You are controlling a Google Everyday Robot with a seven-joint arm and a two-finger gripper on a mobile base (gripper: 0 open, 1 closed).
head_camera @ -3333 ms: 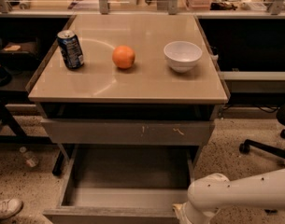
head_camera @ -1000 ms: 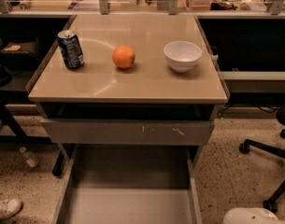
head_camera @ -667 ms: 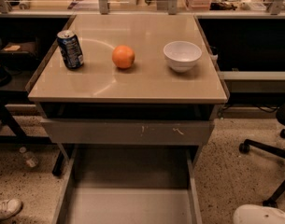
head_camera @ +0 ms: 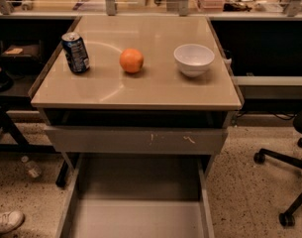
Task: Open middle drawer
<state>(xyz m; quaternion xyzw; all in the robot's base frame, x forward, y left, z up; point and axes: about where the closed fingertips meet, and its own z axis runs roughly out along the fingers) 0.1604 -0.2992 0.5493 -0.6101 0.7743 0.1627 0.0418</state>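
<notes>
Status: gripper is out of frame, so can't tell how its claw stands. Nearest the bottom edge, the middle drawer [head_camera: 135,217] is pulled well out, bare grey tray facing up. Its L & R side walls run down to the bottom edge of the frame, and its front is cut off there. Right above the back of the tray sits the scratched drawer front [head_camera: 116,140], w/ white marks R of centre and a dark gap btwn it and the tabletop [head_camera: 140,90]. On top, L to R and well apart: soda can [head_camera: 75,52] upright near the L edge, orange [head_camera: 131,60], white bowl [head_camera: 193,59] near the R edge. Open room: speckled floor [head_camera: 239,182] R of the drawer is free up to the office chair base [head_camera: 281,157]. L side is tighter, w/ a plastic bottle [head_camera: 30,167] lying on the floor near the drawer's L wall and a white shoe [head_camera: 6,221] at the corner. Vs. 0.7 s ago: the white rounded arm piece at the lower R corner is gone. At 3.3 s ago the arm lay across the drawer's front R part. Drawer is further out than then; can, orange, bowl unmoved.
</notes>
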